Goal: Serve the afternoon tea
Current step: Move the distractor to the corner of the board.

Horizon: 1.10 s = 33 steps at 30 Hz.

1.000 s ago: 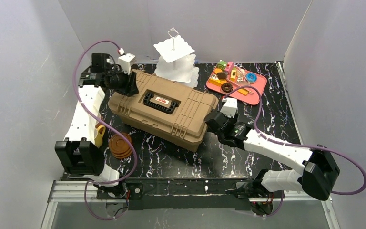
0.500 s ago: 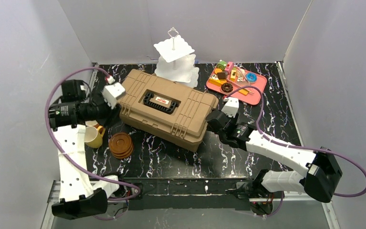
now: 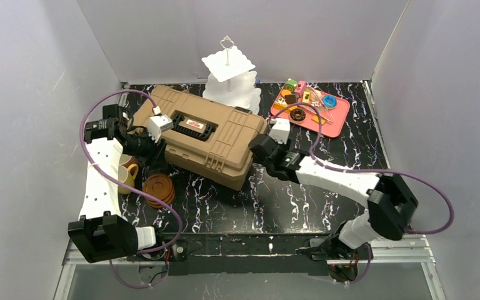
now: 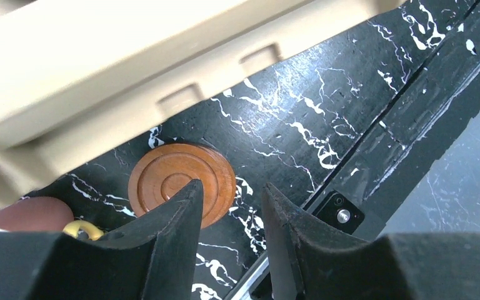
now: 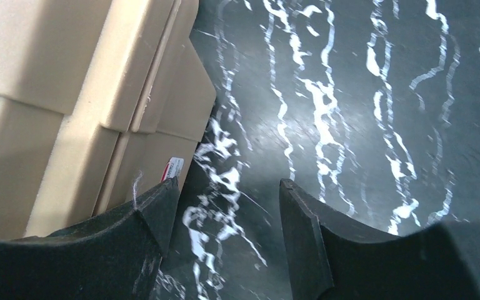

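Observation:
The white three-tier stand (image 3: 228, 78) is at the back, behind the tan hard case (image 3: 200, 134). Small toy pastries (image 3: 300, 100) lie on the pink-red tray (image 3: 337, 119) at the back right. A stack of round brown saucers (image 3: 158, 189) sits front left, beside a yellow cup (image 3: 124, 180) and a pink cup (image 3: 127, 162). My left gripper (image 3: 152, 159) hangs open and empty by the case's near-left side, above the saucers (image 4: 175, 181). My right gripper (image 3: 254, 145) is open and empty, its left finger against the case's right corner (image 5: 162, 106).
The case (image 4: 100, 75) lies askew across the middle-left of the black marbled table (image 3: 300, 200). Grey walls close in the left, back and right. The metal rail (image 3: 244, 247) with the arm bases runs along the near edge.
The case has slid to the left, and my right gripper has followed its right end. My left arm has swung from the case's far-left corner down to its near-left side.

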Each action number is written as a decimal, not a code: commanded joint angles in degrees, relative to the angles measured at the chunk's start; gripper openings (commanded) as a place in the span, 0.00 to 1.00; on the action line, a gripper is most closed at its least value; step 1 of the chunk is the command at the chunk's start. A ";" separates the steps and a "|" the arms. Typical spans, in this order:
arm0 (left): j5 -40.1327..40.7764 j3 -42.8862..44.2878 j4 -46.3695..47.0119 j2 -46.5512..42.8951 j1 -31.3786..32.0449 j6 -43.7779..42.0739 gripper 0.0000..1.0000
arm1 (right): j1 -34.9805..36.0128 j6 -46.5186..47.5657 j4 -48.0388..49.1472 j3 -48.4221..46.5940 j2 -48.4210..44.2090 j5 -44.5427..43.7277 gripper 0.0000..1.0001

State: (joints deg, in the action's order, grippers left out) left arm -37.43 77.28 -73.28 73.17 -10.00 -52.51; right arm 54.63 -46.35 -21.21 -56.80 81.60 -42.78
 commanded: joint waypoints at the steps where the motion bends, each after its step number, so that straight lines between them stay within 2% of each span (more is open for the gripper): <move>1: -1.43 -3.70 3.60 -1.94 0.08 1.87 0.38 | 1.53 2.07 10.95 -8.70 8.14 4.45 0.69; 8: 2.48 -8.73 11.61 -0.28 0.15 3.81 0.37 | 2.68 2.47 11.28 -19.13 16.87 5.94 0.69; 11: 6.97 -8.24 17.41 1.58 0.09 7.53 0.33 | 3.46 2.85 11.65 -20.32 17.36 5.78 0.70; 20: 14.51 -7.59 31.52 3.71 0.14 16.45 0.33 | 4.26 4.02 13.67 -23.52 21.03 9.41 0.70; 27: 16.78 -4.51 33.99 6.87 0.14 19.43 0.34 | 6.97 6.23 13.37 -31.13 27.59 9.79 0.71; 33: 15.34 -3.97 32.86 6.38 0.13 20.51 0.34 | 6.00 11.01 9.05 -41.29 33.09 10.63 0.79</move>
State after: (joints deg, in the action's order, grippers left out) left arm -18.63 71.72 -42.19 80.97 -10.41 -33.58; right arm 60.53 -38.85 -14.48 -89.47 112.66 -35.35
